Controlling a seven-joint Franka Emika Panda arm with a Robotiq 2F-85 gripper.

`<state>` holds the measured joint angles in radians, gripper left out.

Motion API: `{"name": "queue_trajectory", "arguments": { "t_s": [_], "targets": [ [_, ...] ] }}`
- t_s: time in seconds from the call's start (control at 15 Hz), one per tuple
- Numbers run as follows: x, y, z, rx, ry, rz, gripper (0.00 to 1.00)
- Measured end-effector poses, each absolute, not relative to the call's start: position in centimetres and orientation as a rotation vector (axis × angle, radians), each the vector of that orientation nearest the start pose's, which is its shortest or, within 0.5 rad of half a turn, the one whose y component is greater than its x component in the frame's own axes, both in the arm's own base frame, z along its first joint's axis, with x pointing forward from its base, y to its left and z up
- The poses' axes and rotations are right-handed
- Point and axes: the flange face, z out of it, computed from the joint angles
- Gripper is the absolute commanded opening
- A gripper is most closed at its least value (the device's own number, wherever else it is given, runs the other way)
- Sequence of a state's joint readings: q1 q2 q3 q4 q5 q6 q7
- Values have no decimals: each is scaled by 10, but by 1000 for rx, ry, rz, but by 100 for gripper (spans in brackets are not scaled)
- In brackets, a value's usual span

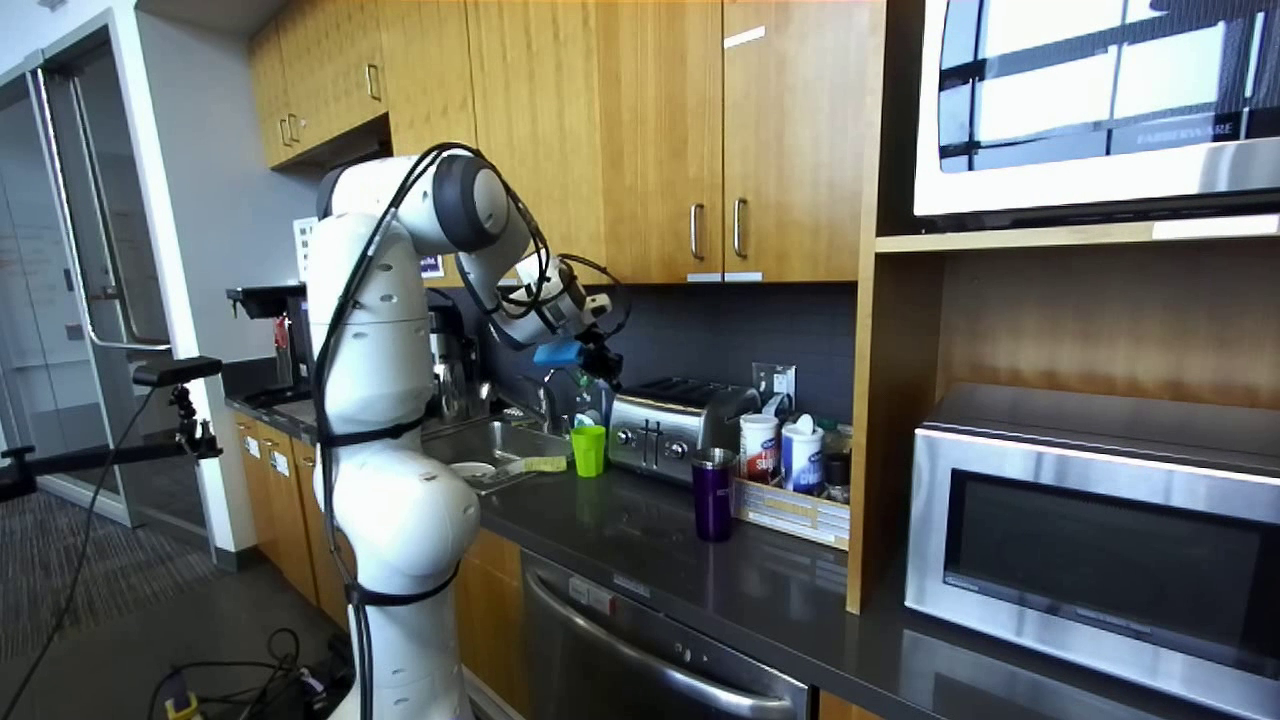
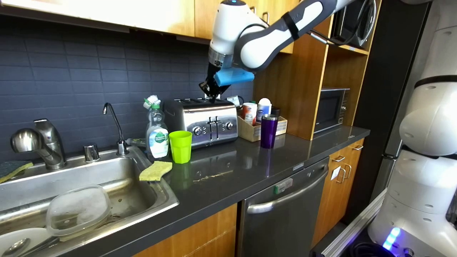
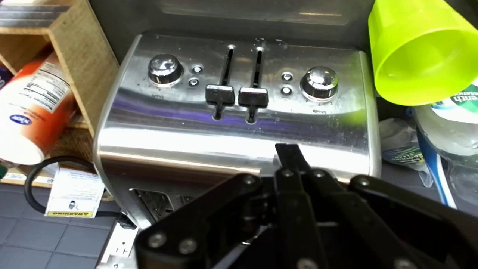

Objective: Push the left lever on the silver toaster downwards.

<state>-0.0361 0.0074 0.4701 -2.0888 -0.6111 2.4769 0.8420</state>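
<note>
Two fingers (image 3: 293, 201) of mine are clenched against each other, nothing visible between them, above the top of the silver toaster (image 2: 210, 123); whether the tips brush its metal I cannot tell. Straight down from here, I would likely jam on the toaster's upper front edge, because my target juts out past it; I judge I must clear that edge first.

On the toaster's front, the left lever (image 3: 253, 98) and the right lever (image 3: 220, 95) sit side by side, both at the top of their slots (image 3: 257, 68). Taking left as someone facing that front would, mine is the one nearer the toaster's end where the green cup (image 3: 422, 61) stands. The wrist view shows the front upside down, so I could pick the wrong one, and a slight sideways drift could catch both. Bearing down off-centre, I might slip off the lever, or shove the toaster along the desk (image 2: 221, 180).

Beside the cup's end of the toaster stands the soap bottle (image 2: 157, 134) too; swinging wide there could topple either, the cup looking light.
</note>
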Motion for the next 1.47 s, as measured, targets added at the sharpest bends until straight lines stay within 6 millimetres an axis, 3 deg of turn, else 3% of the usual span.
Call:
{"name": "queue_trajectory", "arguments": {
  "t_s": [0.67, 1.07, 1.47],
  "targets": [
    [578, 225, 437, -3272, -61, -785, 0],
    [587, 213, 421, -3278, -22, -669, 0],
    [589, 212, 411, -3241, 20, -570, 0]
  ]
}}
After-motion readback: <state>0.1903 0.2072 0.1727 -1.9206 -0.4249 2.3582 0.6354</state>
